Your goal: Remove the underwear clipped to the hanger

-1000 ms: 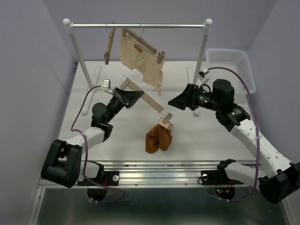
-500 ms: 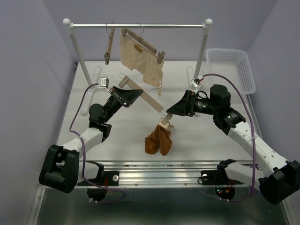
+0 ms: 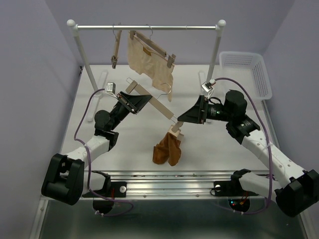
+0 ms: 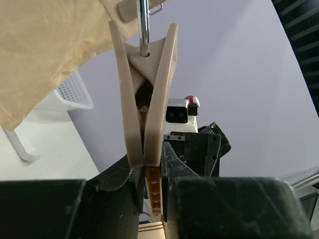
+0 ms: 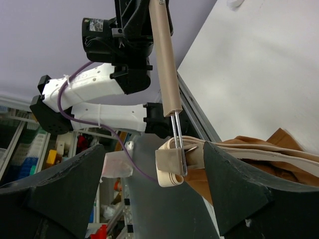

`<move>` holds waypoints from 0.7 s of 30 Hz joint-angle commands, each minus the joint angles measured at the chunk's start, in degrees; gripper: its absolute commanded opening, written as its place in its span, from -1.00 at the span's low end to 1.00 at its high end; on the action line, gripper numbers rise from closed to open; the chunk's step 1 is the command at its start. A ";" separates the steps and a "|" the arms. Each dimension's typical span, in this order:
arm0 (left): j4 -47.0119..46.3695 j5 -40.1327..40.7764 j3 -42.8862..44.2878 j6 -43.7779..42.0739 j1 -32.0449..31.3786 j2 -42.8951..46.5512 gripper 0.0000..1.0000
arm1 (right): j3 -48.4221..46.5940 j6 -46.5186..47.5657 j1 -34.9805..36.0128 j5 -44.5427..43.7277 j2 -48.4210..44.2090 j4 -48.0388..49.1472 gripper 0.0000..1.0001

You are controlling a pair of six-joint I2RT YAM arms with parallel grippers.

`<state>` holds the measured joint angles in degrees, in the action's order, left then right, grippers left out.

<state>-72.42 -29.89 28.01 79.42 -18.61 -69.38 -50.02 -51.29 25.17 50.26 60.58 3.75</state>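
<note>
My left gripper [image 3: 133, 103] is shut on a wooden clip hanger [image 3: 159, 109] and holds it slanted above the table. The clip [image 3: 176, 129] at its lower end grips the rust-orange underwear [image 3: 167, 150], which hangs down to the table. My right gripper [image 3: 183, 118] is open, its fingers on either side of that clip [image 5: 172, 167], not touching it; the orange cloth [image 5: 269, 149] shows behind. In the left wrist view my gripper [image 4: 149, 167] clamps the hanger body [image 4: 144, 99]. The beige underwear [image 3: 149, 62] hangs clipped to a second hanger on the rail.
A white rail [image 3: 147, 28] on two posts spans the back, with a bare wooden hanger [image 3: 115, 50] at its left. A white basket [image 3: 247, 69] stands at the back right. The metal table edge [image 3: 174, 175] runs in front of the arms.
My right gripper has moved left and closed in around the hanger's lower clip. The left arm has shifted slightly, and the orange underwear has moved a little left and down.
</note>
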 commanded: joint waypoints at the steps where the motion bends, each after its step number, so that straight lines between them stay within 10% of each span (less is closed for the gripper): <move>1: -31.46 0.44 2.22 1.00 0.24 1.01 -1.00 | 0.45 -1.10 -0.30 3.18 0.24 3.46 0.70; 21: -35.33 -0.35 4.07 -0.49 -0.20 1.97 -1.00 | 1.06 -1.36 -0.30 4.50 0.59 2.49 0.50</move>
<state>-72.47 -29.93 28.99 79.77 -18.63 -69.52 -49.65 -51.40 25.17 52.40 61.25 3.01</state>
